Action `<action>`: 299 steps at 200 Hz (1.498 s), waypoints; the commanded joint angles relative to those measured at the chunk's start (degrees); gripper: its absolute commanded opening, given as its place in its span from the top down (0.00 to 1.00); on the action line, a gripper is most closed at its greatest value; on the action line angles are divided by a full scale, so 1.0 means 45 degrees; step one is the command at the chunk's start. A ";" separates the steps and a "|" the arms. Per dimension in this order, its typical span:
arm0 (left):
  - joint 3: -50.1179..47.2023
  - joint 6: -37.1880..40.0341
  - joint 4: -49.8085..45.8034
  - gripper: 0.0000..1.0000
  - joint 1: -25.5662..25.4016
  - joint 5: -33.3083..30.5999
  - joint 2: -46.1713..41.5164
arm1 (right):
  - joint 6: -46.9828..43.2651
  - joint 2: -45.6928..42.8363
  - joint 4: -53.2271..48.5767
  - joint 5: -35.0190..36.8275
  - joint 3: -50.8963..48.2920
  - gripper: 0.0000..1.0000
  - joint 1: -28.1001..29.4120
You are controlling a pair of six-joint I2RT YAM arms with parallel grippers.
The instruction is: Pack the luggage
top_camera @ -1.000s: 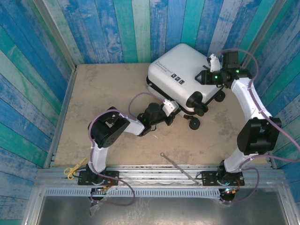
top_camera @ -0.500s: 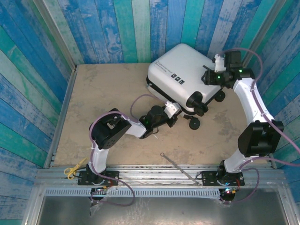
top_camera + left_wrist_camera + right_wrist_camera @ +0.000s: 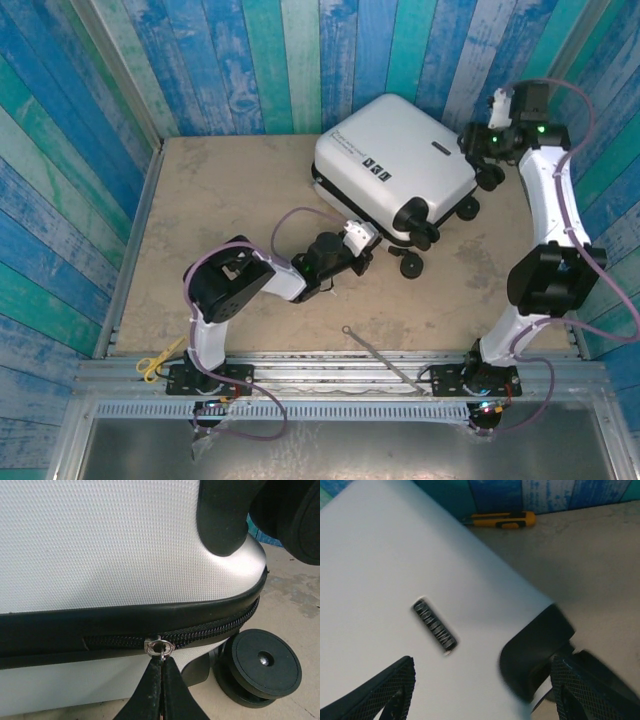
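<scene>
One white luggage [image 3: 395, 165], left end effector [image 3: 161, 664] pinching zipper pull [image 3: 159, 646]

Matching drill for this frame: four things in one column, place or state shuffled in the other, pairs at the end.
1. left pincer
2. right pincer
3. utility knife
4. scissors

A. open, over the luggage shell
B. at the foot of the wall, beside the luggage
C. shut on the zipper pull
D. near edge, beside the left arm's base

Pairs: 1-C, 2-A, 3-B, 4-D
</scene>
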 commanded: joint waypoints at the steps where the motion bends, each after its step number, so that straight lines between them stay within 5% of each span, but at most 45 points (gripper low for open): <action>1: -0.0507 -0.0175 0.0005 1.00 -0.0174 0.0087 -0.0921 | 0.0239 0.0726 -0.0374 -0.1198 0.0417 0.26 -0.0744; 60: -0.1492 -0.2062 -0.0114 1.00 0.1429 -0.0063 -0.1717 | 0.0093 0.0721 -0.0066 -0.3229 -0.1226 0.27 -0.1013; 88: -0.1730 -0.1935 -0.1840 1.00 0.1910 -0.0780 -0.2715 | -0.0233 -0.0286 0.0324 -0.3629 -0.3066 0.27 -0.0842; 175: -0.2331 -0.2068 -0.3835 1.00 0.2590 -0.0854 -0.3791 | -0.1979 -0.1420 -0.0618 -0.3602 -0.5001 0.30 0.1440; 299: -0.4889 -0.0696 0.0792 1.00 0.2573 0.1108 -0.2372 | -0.2428 -0.1960 -0.0661 -0.3195 -0.6922 0.31 0.2531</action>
